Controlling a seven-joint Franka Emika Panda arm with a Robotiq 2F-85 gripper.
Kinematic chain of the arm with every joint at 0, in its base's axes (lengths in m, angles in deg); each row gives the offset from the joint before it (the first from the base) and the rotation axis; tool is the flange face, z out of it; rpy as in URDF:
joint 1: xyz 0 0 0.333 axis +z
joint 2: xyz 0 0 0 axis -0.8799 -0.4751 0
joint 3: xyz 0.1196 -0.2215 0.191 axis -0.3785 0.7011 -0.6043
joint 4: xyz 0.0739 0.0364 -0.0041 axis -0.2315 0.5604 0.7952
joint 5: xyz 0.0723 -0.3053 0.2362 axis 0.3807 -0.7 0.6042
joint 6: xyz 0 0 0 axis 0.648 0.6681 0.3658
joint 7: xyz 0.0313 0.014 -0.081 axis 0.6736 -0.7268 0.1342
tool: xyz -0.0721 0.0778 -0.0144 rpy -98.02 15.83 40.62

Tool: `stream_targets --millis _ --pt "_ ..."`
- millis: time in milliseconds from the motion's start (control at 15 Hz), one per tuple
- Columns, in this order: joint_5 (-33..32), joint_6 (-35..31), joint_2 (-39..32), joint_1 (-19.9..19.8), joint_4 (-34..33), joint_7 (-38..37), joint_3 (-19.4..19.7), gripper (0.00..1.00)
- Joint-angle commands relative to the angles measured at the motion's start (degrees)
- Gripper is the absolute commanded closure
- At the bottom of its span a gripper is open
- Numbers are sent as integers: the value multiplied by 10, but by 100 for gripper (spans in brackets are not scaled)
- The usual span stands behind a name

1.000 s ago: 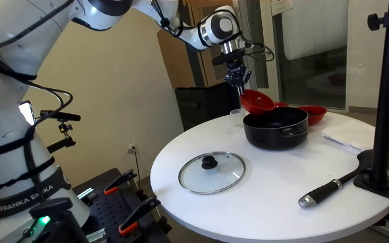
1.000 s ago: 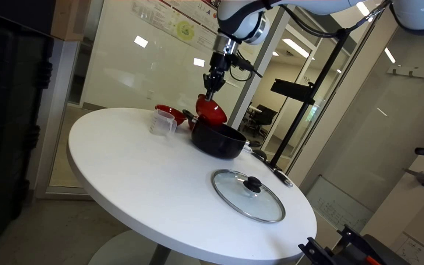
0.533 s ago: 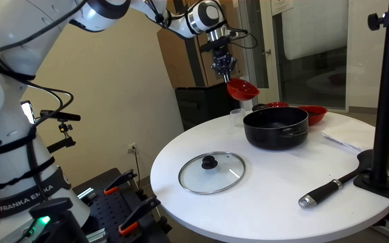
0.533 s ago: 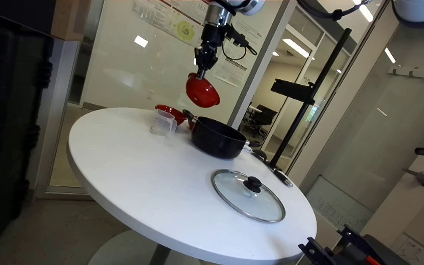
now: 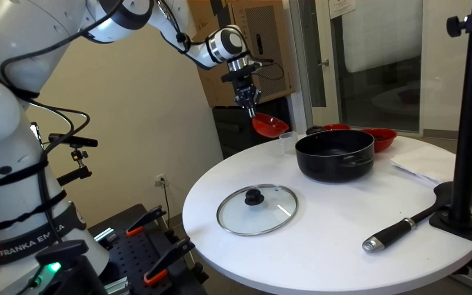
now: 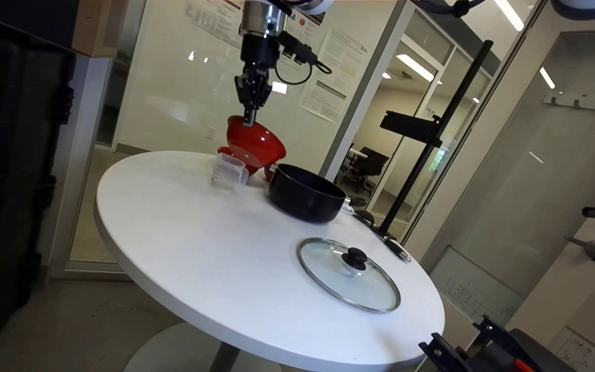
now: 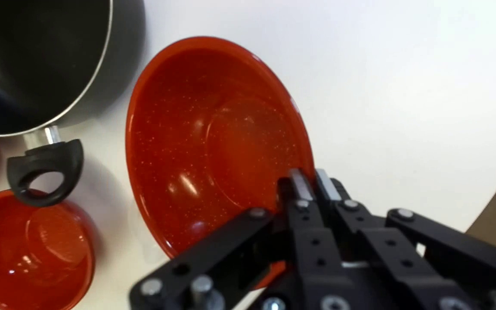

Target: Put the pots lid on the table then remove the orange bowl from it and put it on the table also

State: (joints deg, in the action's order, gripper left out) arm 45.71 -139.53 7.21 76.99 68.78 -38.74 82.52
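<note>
In an exterior view, a long black utensil [image 5: 395, 232] lies nearest, its handle toward the near edge of the round white table [image 5: 322, 241], its head beside the black stand [image 5: 470, 123] at the right edge. The glass lid [image 5: 256, 216] lies flat near the left edge, knob up. Beyond it the pot [image 5: 330, 167] stands upright, and a white cloth [image 5: 436, 162] lies close to the right edge. Farther off, a clear measuring cup [image 5: 288, 145] stands near the far-left edge. Above the table, near that cup, the gripper [image 7: 314, 185] is clamped on the rim of the orange bowl [image 7: 213, 133], which hangs tilted in the air. Behind the pot sit a red dish [image 5: 384, 143] and another red dish [image 7: 32, 254].
</note>
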Motion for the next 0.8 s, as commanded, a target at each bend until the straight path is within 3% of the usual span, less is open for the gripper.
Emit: stream_targets --millis 0,333,733 --pt "-34 -25 63 24 113 -15 -12 98" --pt "-64 -73 121 41 237 -24 -33 98" --pt "-159 -260 158 37 404 -92 -4 98"
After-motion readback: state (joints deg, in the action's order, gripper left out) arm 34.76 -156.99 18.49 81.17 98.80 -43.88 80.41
